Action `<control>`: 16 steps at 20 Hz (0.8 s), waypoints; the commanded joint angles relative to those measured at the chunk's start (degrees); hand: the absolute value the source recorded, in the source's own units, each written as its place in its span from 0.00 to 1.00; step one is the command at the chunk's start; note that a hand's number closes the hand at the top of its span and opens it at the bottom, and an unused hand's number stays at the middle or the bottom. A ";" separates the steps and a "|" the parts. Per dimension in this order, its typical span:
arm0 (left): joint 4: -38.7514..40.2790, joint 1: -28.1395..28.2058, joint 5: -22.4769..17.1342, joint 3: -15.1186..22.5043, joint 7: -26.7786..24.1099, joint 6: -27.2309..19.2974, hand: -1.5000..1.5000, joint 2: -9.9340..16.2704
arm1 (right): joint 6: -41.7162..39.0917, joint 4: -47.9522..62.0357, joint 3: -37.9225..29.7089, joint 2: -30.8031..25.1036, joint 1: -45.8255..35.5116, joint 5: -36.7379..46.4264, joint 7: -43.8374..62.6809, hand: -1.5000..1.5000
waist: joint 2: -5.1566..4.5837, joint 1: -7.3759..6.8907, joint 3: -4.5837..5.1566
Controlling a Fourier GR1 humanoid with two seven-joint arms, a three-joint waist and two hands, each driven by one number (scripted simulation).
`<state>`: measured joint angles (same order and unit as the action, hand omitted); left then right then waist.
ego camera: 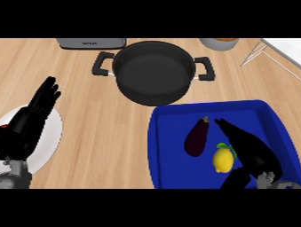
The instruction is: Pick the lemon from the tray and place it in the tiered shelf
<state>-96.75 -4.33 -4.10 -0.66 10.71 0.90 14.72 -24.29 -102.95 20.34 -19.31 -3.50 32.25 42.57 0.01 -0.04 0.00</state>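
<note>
The lemon (223, 160) lies inside the blue tray (172, 116), toward its near right part, just beside the right hand (252, 148). That hand reaches over the tray from the lower edge, its fingers (235, 131) held straight and together, pointing up and left past the lemon's right side; the thumb (236, 180) sits below the lemon, so the fruit lies in the gap between thumb and fingers. Nothing is curled round the lemon, and whether the hand touches it cannot be told. A dark purple eggplant (197, 136) lies in the tray too, just left of the lemon and tilted, its stem end up.

The left hand (31, 116) rests at the left side with straight fingers pointing up, over a white plate (53, 133).

The table (81, 97) is light wood with the grain running away from me. Behind the tray stands a black pot (154, 71) with two side handles, its rim near the tray's far edge. At the far edge are a grey appliance (91, 42) and a grey bowl (218, 43); the white wire-framed tiered shelf (285, 52) stands at the top right, well apart from the lemon.
</note>
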 commanded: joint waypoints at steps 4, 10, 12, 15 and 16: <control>-0.37 2.46 2.77 0.90 -2.13 0.10 0.50 -1.98 | -2.20 0.72 -0.24 -2.23 1.22 6.54 1.01 0.00 | 0.04 0.06 0.01; -0.59 1.37 0.19 -3.50 -0.43 3.07 0.50 -0.36 | -8.15 2.97 -2.52 -1.02 -0.20 6.57 2.81 0.00 | 0.02 -0.04 0.00; -2.42 1.34 1.89 -0.98 -0.02 2.26 0.50 -2.25 | -3.62 6.46 -0.79 0.51 2.55 9.17 -0.29 0.00 | 0.02 -0.03 -0.01; 0.28 -1.51 0.56 -3.87 2.07 3.91 0.50 -1.64 | -6.28 3.80 -2.95 1.87 3.03 9.23 0.90 0.00 | 0.01 0.11 0.00; -0.25 1.98 1.18 -3.94 -1.20 4.31 0.50 -1.24 | -1.45 11.79 -1.33 2.17 1.42 11.68 -4.40 0.00 | -0.03 -0.13 -0.01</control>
<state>-97.70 -3.63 -3.26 -3.62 11.40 4.09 13.44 -29.09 -98.05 18.43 -18.37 -1.64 40.83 42.83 0.05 -0.03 0.03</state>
